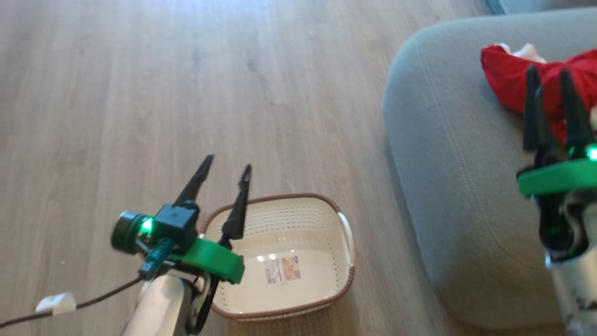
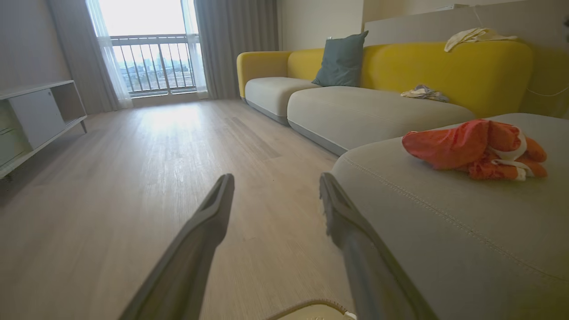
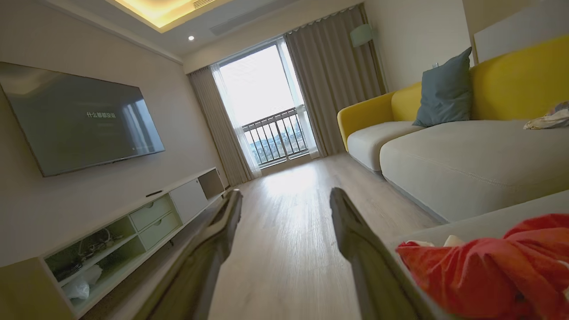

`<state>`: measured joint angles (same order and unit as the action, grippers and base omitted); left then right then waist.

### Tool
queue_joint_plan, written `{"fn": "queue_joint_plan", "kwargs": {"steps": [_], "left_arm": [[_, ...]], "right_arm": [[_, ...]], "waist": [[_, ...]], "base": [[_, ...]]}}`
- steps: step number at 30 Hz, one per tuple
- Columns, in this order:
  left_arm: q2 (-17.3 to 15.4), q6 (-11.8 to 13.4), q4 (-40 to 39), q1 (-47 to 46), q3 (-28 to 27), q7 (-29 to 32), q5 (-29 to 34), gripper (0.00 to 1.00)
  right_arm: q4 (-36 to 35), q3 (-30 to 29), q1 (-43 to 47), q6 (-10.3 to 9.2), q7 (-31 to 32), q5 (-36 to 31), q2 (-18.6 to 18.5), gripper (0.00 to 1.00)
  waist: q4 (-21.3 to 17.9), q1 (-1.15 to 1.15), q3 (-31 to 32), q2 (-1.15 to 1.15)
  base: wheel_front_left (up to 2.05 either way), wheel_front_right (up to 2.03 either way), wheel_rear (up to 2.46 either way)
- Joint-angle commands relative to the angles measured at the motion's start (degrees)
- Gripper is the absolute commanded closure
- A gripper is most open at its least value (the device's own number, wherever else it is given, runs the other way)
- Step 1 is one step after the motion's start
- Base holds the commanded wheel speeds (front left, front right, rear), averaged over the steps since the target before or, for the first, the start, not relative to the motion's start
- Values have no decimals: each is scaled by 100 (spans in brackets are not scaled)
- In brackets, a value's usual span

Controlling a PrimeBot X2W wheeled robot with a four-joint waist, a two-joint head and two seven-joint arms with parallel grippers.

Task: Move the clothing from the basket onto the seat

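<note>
Head view: cream basket on the wood floor, bare but for a paper label. Left gripper above its left rim, fingers spread wide, nothing held. Red clothing heaped on the grey seat, far right. Right gripper over it, wide too, empty.

Left wrist view: heap well in from the seat's rounded corner.

Right wrist view: red fabric just right of the fingers; contact unclear. Probably the retreat: lift straight up, fingers apart, no snagging.
</note>
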<state>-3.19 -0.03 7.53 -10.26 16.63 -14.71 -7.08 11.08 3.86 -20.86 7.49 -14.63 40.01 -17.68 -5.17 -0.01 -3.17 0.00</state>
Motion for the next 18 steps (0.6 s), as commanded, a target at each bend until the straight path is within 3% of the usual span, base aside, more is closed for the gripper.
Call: {"fn": "queue_joint_plan", "kwargs": {"steps": [1, 9, 18], "left_arm": [[23, 107, -229, -67, -285, -29, -31, 0], [30, 507, -55, 247, -655, -29, 45, 0], [31, 781, 220, 512, -817, -29, -1, 0]], "right_arm": [[-261, 45, 67, 0, -36, -1, 21, 0], [-376, -91, 918, 0, -37, -406, 473, 0], [-305, 24, 1544, 0, -37, -1087, 869, 0]], "waist": [[191, 1, 124, 0], [573, 1, 250, 0], [811, 1, 366, 0]], "base": [[0, 0, 0], [0, 0, 0], [0, 0, 0]]}}
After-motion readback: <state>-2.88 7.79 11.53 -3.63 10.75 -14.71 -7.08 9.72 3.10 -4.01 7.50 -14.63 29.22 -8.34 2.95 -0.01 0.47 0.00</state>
